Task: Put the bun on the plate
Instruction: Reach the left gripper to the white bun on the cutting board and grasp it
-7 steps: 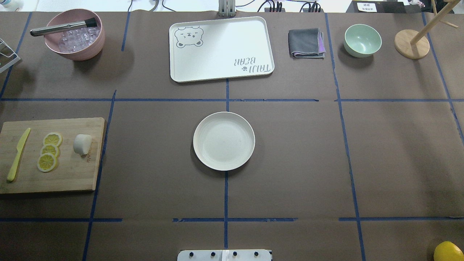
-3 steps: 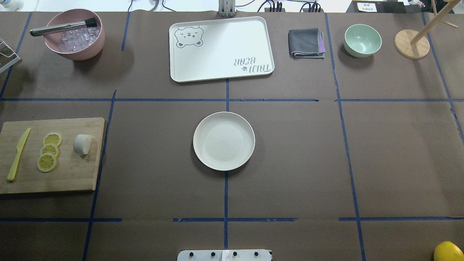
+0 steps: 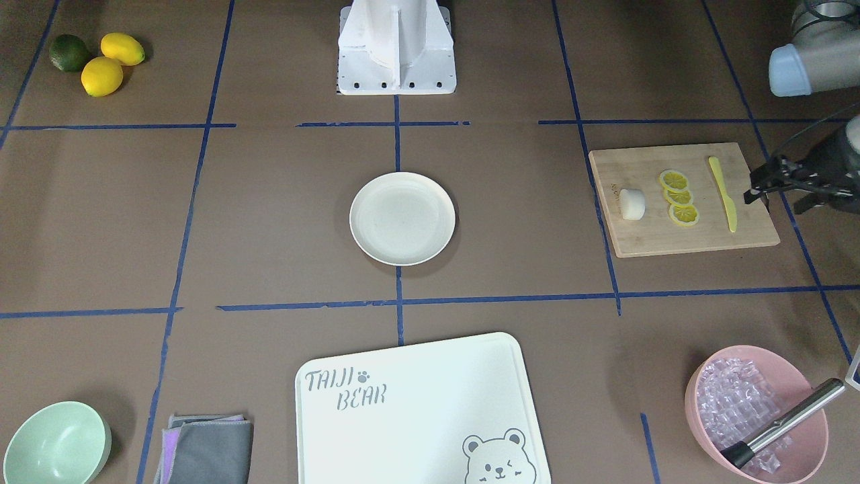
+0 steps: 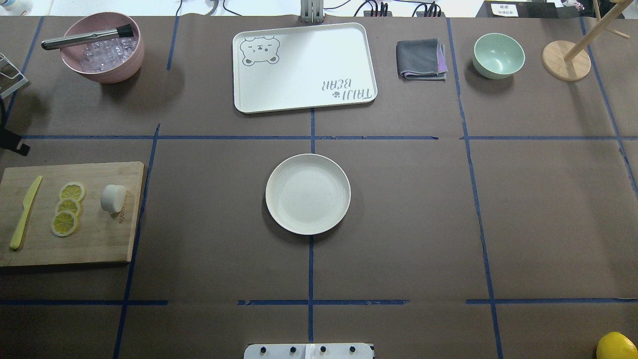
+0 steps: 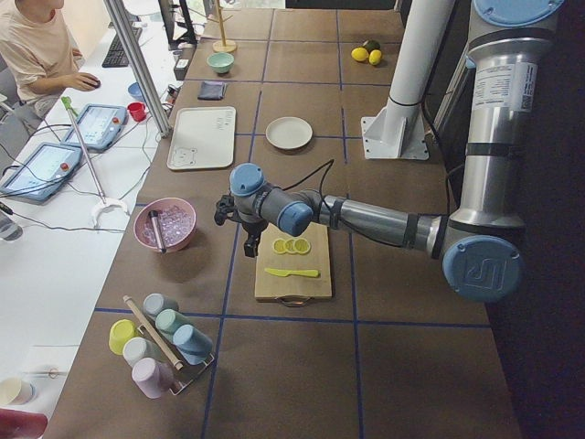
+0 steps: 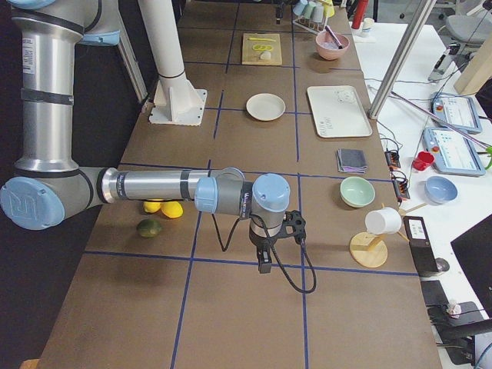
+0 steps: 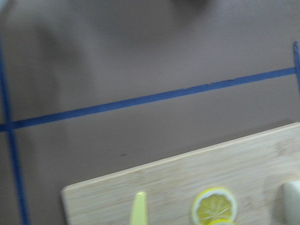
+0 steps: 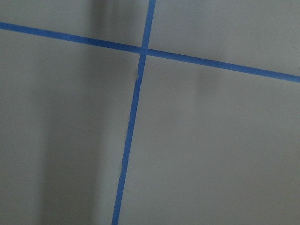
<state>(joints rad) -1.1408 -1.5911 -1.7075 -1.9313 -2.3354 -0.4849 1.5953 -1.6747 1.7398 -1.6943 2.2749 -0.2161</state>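
Observation:
The small white bun (image 4: 113,198) lies on a wooden cutting board (image 4: 99,239) at the table's left, next to the lemon slices (image 4: 69,207). It also shows in the front view as the bun (image 3: 631,204) and at the left wrist view's right edge as the bun (image 7: 293,202). The round cream plate (image 4: 307,194) sits bare at the table's middle, far from the bun. My left gripper (image 3: 771,203) hovers open and holds nothing beyond the board's outer edge, beside the yellow knife (image 3: 723,193). My right gripper (image 6: 265,257) hangs over bare table far from both; it is open and empty.
A pink bowl (image 4: 102,47) of ice with a metal tool stands at the back left. The bear-print tray (image 4: 304,67), a folded grey cloth (image 4: 421,60), a mint bowl (image 4: 498,56) and a wooden stand (image 4: 565,61) line the back. Lemons (image 3: 111,62) lie near the robot's right.
A dark part of my left gripper has come into the overhead view at the left edge, just beyond the cutting board. The bun and plate have not moved.

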